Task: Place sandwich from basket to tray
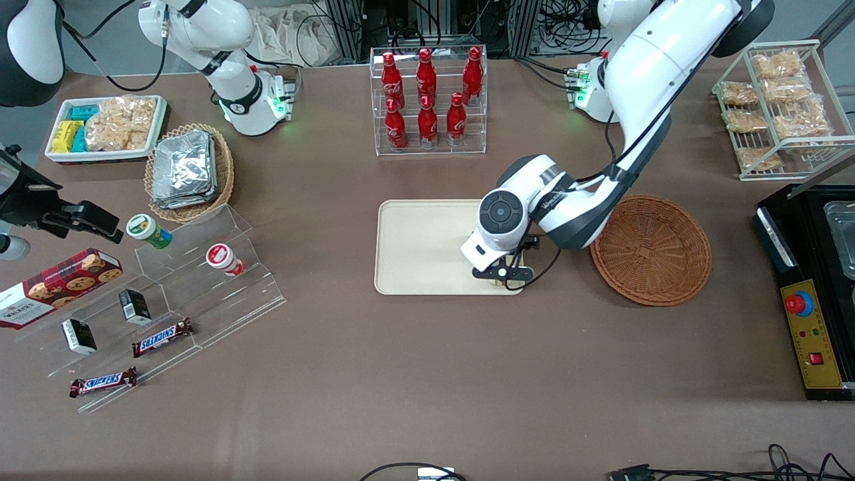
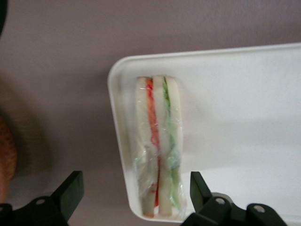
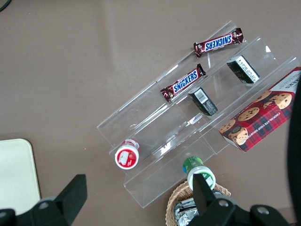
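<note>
Left arm's pincer [image 2: 131, 200] hangs low over the corner of the tray [image 1: 417, 250] nearest the wicker basket [image 1: 651, 249]. Fingers [image 2: 70, 190] spread wide, one on each side of the sandwich [image 2: 159, 146], neither touching it; nothing is held.

Sandwich lies directly beneath the pincer, resting in the tray just inside the rim at that corner, cut face up: red and green filling stripes between white bread, all under clear wrap. The basket, off to the side of the pincer toward the working arm's end of the counter, shows no contents in the front view.

Handling, as judged: light, soft, easily crushed. Bread would dent under a hard squeeze, and the film looks slick and loose, so it may slide over the bread. If re-gripped, best taken across the two outer bread faces near mid-length, closing gently, not on the thin tip.

Placement looks done or nearly so.
</note>
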You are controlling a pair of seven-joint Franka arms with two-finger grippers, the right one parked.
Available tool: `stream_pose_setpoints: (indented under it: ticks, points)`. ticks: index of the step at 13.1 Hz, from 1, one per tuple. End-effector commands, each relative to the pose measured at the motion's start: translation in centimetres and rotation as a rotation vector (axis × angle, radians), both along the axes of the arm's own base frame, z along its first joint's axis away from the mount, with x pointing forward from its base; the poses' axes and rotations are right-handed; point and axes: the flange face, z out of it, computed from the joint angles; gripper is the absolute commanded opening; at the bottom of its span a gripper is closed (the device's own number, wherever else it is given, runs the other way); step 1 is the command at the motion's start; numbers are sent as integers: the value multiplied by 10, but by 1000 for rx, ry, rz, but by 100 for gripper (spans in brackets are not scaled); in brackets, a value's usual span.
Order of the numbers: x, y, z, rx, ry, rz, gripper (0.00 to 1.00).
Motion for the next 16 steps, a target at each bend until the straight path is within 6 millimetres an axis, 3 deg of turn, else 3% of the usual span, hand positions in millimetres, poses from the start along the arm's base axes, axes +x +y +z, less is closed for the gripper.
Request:
stream_pose_setpoints:
  ticks: [1, 3, 5, 8, 11, 13, 16]
  points:
    - [3, 15, 97, 32, -35, 30, 100]
    - [-2, 38, 162, 39, -49, -47, 100]
    - [-3, 73, 202, 56, -84, -34, 100]
    - [15, 179, 250, -104, -48, 112, 100]
    - [17, 280, 288, -125, -104, 85, 100]
    - [15, 299, 303, -83, -139, 71, 100]
    - [16, 304, 304, -59, -131, 44, 100]
